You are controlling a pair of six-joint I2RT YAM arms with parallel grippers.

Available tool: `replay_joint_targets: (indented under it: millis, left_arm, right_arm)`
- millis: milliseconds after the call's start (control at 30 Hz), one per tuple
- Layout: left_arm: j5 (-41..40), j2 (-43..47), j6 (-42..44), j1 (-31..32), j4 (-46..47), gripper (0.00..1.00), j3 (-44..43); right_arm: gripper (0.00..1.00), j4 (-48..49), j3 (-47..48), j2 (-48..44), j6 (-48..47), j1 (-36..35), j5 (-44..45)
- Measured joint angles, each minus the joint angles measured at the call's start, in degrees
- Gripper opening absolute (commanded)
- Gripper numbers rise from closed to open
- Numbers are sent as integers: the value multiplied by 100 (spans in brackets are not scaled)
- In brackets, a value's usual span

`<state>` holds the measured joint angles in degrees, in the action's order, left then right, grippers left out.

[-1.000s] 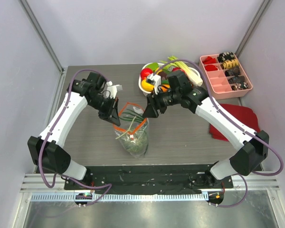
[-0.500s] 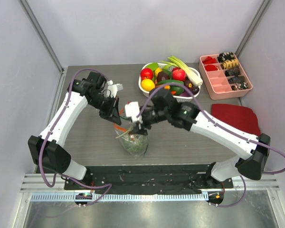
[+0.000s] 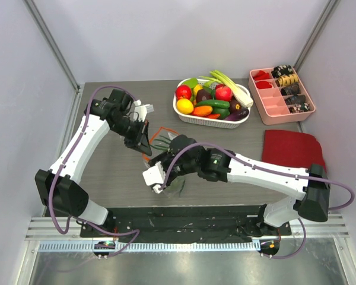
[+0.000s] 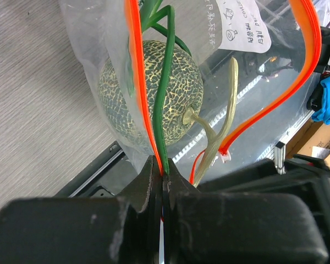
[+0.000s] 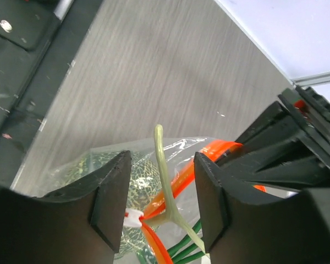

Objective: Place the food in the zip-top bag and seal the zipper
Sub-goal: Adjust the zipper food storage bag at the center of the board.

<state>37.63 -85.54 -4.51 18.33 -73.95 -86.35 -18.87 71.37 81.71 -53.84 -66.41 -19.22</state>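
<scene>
Top external view, left of centre: my left hand (image 3: pixel 143 141) stays pinched shut on the rim of the zip-top bag (image 3: pixel 160 142), holding it up off the worktop (image 3: pixel 107 172). At centre, my right hand (image 5: pixel 162 187) has swung from the basket side to the bag's near end. Its fingers stand apart, straddling the zipper (image 5: pixel 217 149) without gripping. I judge sealing comes next. I count one bag, one netted melon (image 4: pixel 148 88) inside, one white basket (image 3: pixel 177 107) of food (image 3: pixel 213 104), one pink tray (image 3: pixel 276 107), one red cloth (image 3: pixel 293 148).

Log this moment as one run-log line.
left gripper shut on zipper | right gripper open, straddling pale stem | melon inside zip-top bag | mouth unsealed
</scene>
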Motion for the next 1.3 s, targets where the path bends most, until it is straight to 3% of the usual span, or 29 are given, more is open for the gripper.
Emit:
replay_joint_targets:
  millis: [133, 333, 500, 700, 1133, 1167, 1267, 1300]
  left_arm:
    - [0, 0, 0, 0, 2, 0, 0]
    - [15, 2, 4, 0, 4, 0, 0]
    - [22, 4, 28, 0, 7, 0, 2]
    - [57, 114, 61, 0, 94, 0, 70]
    - [109, 496, 234, 0, 356, 0, 376]
    - [116, 505, 243, 0, 369, 0, 376]
    - [153, 509, 247, 4, 400, 0, 376]
    - [153, 509, 247, 4, 400, 0, 374]
  right_arm:
    - [37, 173, -254, 46, -385, -109, 361]
    - [26, 437, -304, 131, -581, -170, 879]
    - [1, 693, -304, 160, -498, -173, 1366]
    - [1, 745, -304, 133, 251, -111, 1657]
    - [1, 437, -219, -125, 3359, 837, 1751]
    - [16, 354, -138, -87, 3521, 896, 1746]
    - [47, 94, 289, 190, 3871, 1012, 1598]
    - [63, -37, 476, 317, 3954, 1034, 1513]
